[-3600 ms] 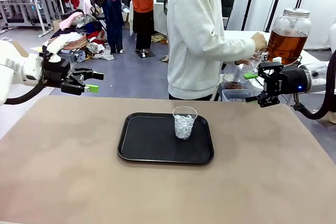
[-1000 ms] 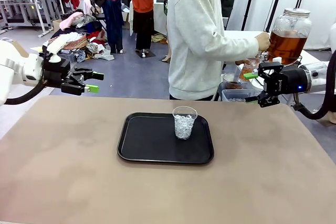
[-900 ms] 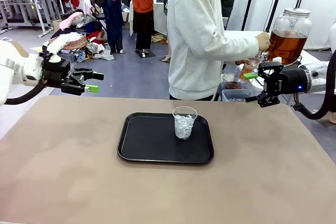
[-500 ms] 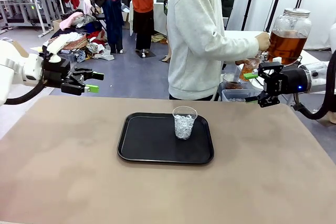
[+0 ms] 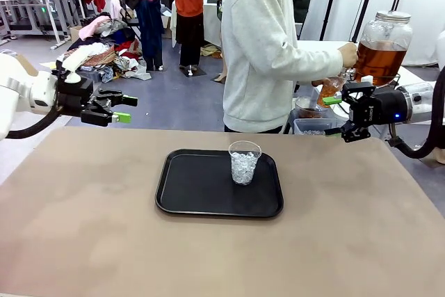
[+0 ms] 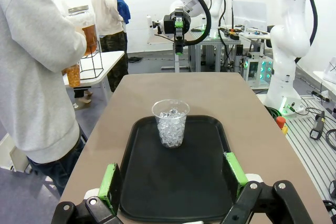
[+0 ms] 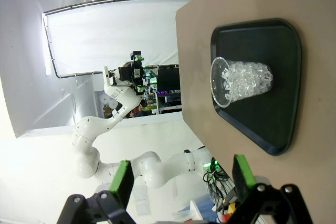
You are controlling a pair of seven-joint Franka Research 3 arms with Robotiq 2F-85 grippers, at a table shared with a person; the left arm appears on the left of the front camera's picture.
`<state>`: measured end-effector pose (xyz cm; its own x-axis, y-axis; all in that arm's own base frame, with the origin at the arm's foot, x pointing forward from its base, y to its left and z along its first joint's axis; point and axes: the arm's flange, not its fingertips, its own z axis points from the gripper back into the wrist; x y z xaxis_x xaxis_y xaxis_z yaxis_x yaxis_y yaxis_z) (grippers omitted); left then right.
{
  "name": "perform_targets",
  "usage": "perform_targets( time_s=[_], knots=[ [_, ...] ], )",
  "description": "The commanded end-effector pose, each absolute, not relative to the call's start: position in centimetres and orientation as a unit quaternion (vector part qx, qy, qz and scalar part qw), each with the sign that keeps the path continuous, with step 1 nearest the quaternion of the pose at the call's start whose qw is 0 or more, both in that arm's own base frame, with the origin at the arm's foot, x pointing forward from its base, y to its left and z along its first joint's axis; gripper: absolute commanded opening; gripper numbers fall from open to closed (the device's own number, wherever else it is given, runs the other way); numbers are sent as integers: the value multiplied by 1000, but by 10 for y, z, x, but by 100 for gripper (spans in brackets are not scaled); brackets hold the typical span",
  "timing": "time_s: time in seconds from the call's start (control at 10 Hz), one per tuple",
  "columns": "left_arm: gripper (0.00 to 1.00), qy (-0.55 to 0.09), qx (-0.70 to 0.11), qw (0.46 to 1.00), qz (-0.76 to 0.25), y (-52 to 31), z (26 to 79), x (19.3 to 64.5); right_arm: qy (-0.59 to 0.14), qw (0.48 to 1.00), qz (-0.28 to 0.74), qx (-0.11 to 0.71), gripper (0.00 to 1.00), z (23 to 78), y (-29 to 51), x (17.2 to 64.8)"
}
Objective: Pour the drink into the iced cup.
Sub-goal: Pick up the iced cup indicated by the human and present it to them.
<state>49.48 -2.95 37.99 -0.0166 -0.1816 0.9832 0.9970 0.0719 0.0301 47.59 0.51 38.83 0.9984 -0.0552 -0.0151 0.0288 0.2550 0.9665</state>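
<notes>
Fingers on the left gripper (image 5: 126, 109) and the right gripper (image 5: 332, 116) are spread wide, holding nothing. The drink (image 5: 379, 60) stands in its tall jar (image 5: 386, 31) just behind the right fingers, far from the left ones. The iced cup (image 5: 245, 163) stands between both.

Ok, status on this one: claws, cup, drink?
Left claw, right claw open, empty, at opposite table ends. Cup upright on tray, ice only. Drink in jar behind; person there, nothing blocking.
</notes>
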Motion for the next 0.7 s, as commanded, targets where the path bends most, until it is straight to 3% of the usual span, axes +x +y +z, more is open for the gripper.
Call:
perform_targets(
  time_s=[0.0,0.6],
  knots=[
    [100,-478,-429,554,-530,-29,381,494,-13,792,-25,610,100,390,5,477],
    [100,-478,-429,554,-530,-29,381,494,-13,792,-25,610,100,390,5,477]
  ],
)
